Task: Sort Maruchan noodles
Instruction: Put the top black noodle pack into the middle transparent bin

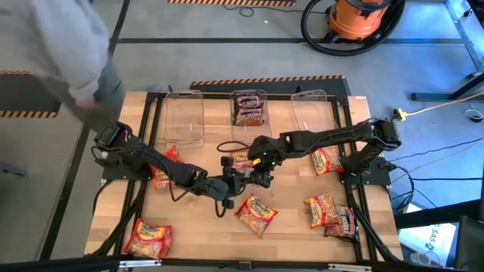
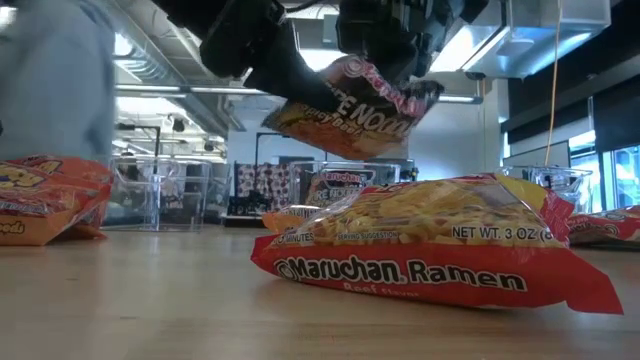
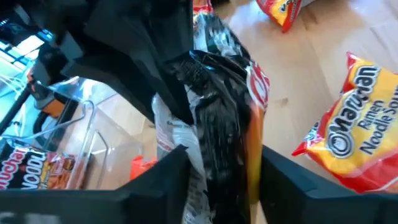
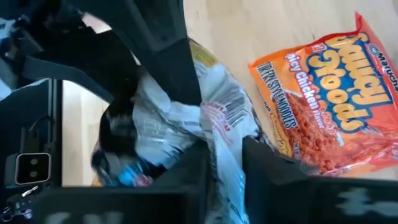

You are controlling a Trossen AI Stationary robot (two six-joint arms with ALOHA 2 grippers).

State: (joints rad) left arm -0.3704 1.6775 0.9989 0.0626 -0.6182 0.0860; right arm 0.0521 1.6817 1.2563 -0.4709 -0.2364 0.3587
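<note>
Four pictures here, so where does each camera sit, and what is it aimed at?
High view: above the table, looking straight down; both arms show, left gripper meeting right gripper.
Low view: at table-top height, looking level across; the arms enter from above holding a dark packet.
Left wrist view: on the left arm, looking past its fingers.
Right wrist view: on the right arm, likewise.
Shared: both wrist views show that dark packet.

The left gripper (image 3: 217, 180) has its two dark fingers (image 3: 161, 180) closed against a dark maroon-black ramen packet (image 3: 217, 118), which stands on edge between them. The right gripper (image 3: 149, 68) seems to clutch the same packet from the far side, though the overlap is hard to read. Beyond lie a yellow-and-red Maruchan packet (image 3: 351, 130) on the wooden table (image 3: 305, 68) and a clear bin (image 3: 74, 143) holding another dark packet (image 3: 37, 171).
</note>
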